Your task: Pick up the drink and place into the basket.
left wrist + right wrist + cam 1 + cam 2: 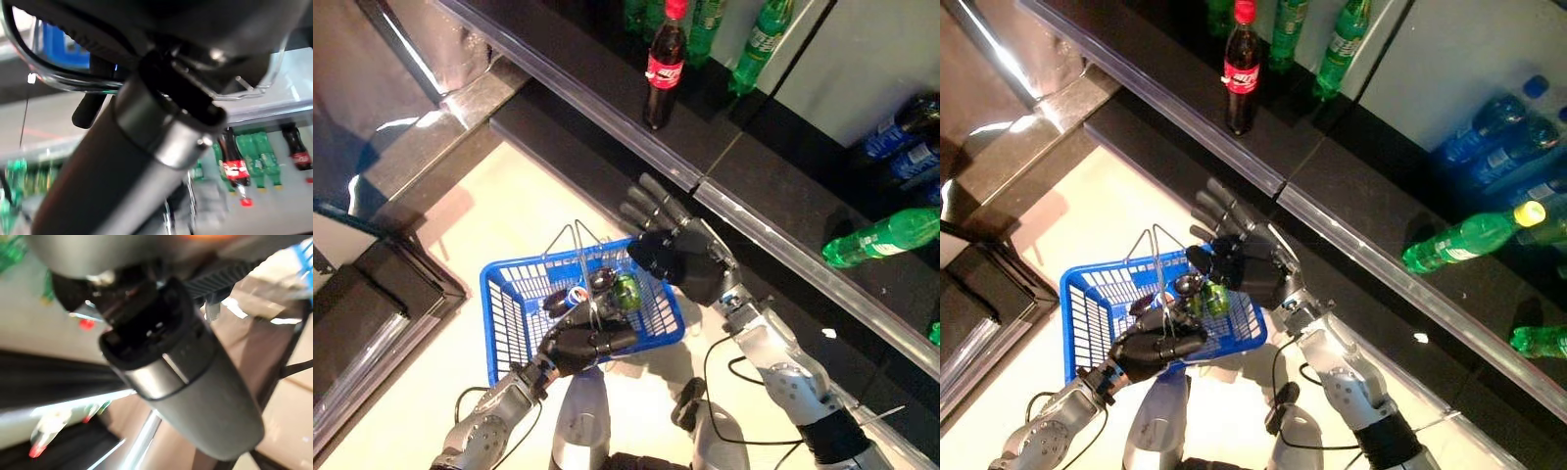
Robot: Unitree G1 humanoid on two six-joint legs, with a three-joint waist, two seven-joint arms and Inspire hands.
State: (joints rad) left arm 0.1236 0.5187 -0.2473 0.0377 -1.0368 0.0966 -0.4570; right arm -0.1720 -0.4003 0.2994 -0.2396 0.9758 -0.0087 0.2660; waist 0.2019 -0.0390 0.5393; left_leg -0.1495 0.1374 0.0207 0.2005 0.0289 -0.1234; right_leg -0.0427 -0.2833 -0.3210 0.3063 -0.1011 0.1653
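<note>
Holding the blue basket by its wire handles, the left hand has its fingers curled round the wire at the basket's near rim. Inside the basket, toward the corner nearest the right hand, lie a green drink and a dark can, side by side on the basket's floor. The right hand hovers just above that far corner of the basket, fingers straight and spread, holding nothing; the green drink sits just below and beside its palm, apart from it. Beyond the basket, on the dark shelf, a cola bottle with a red cap stands upright, with green bottles behind it. Another green bottle stands upright on the shelf, well apart from the basket.
</note>
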